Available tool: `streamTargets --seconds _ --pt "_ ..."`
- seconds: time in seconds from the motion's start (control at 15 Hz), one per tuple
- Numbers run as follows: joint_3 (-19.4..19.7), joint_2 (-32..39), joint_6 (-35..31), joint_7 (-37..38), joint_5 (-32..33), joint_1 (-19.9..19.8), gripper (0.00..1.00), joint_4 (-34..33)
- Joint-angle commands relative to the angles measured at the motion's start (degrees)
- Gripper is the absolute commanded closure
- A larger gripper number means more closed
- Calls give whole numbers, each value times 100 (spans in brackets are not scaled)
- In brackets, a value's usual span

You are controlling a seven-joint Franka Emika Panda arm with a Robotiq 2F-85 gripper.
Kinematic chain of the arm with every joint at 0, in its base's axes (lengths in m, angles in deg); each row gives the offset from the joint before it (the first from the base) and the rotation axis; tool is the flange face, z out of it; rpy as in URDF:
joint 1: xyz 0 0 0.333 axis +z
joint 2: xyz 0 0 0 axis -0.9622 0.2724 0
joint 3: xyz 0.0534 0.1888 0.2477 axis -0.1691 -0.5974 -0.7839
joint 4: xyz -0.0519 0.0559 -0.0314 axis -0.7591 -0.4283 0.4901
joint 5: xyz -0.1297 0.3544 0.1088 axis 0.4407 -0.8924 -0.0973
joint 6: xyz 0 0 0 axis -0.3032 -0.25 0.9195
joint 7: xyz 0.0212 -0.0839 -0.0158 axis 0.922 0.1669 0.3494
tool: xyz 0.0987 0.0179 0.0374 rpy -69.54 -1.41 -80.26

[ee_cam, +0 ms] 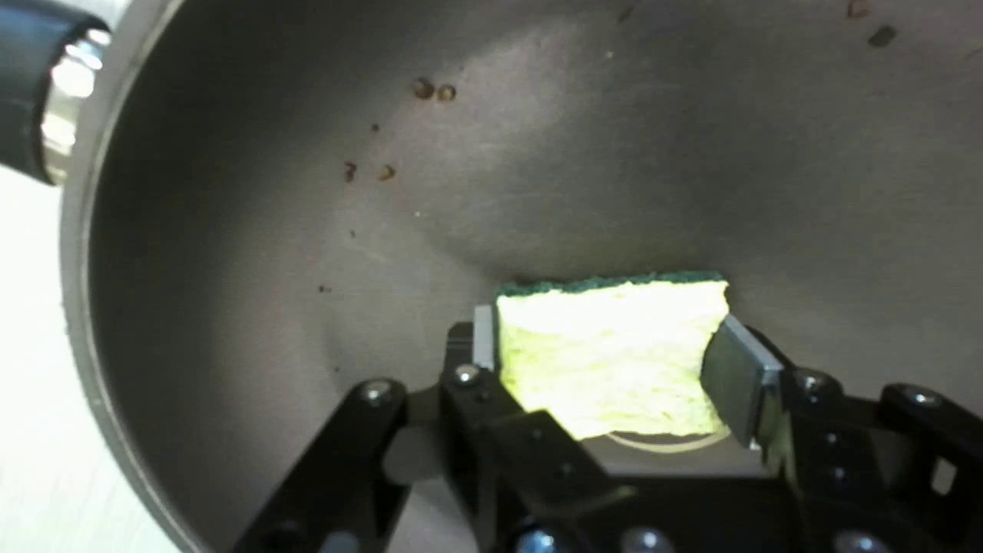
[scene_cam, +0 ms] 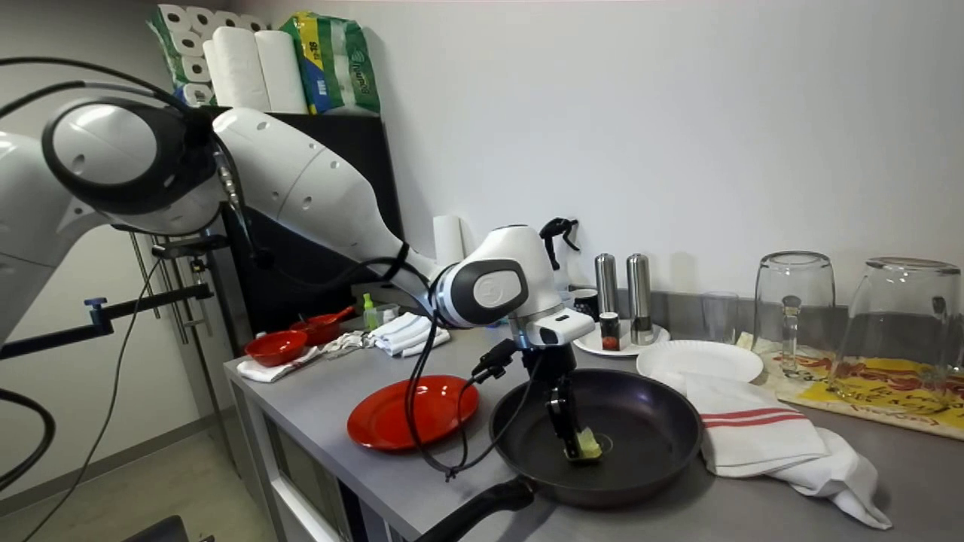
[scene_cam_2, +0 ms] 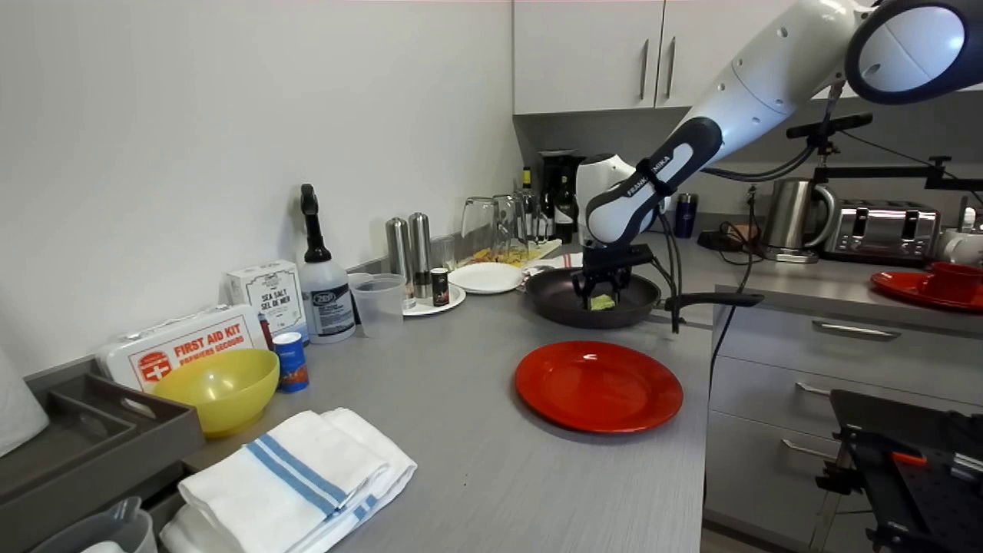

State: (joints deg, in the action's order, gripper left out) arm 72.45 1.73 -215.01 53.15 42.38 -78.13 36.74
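Observation:
A sponge (ee_cam: pixel 614 346) with a yellow body and a thin dark green layer sits inside a dark frying pan (ee_cam: pixel 230 230). My gripper (ee_cam: pixel 610 365) is shut on the sponge, with a finger pad pressed against each side of it. The sponge bulges slightly around the pads. In both exterior views the gripper points down into the pan (scene_cam: pixel 640 429), and the sponge (scene_cam: pixel 590 444) is at the pan's floor or very close to it. It also shows in an exterior view (scene_cam_2: pixel 603 302). Several small brown crumbs (ee_cam: pixel 422 89) lie on the pan floor.
A red plate (scene_cam: pixel 413 414) lies beside the pan. A white towel with red stripes (scene_cam: pixel 761 429) touches the pan's far side. The pan handle (scene_cam: pixel 482 506) sticks out over the counter edge. Glass pitchers (scene_cam: pixel 792 316), steel mills (scene_cam: pixel 639 293) and a white plate (scene_cam: pixel 700 361) stand near the wall.

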Motion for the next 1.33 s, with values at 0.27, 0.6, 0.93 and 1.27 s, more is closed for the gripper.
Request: streamTargets --seconds 0.27,0.6,0.93,1.27 --pt "537 577 -491 1142 380 88 61 -131" --pt "42 402 -71 851 35 -140 61 -107" --pt "-680 167 430 111 -541 -499 61 -203" --pt "-1251 -1 493 -932 -1137 -651 61 -143"
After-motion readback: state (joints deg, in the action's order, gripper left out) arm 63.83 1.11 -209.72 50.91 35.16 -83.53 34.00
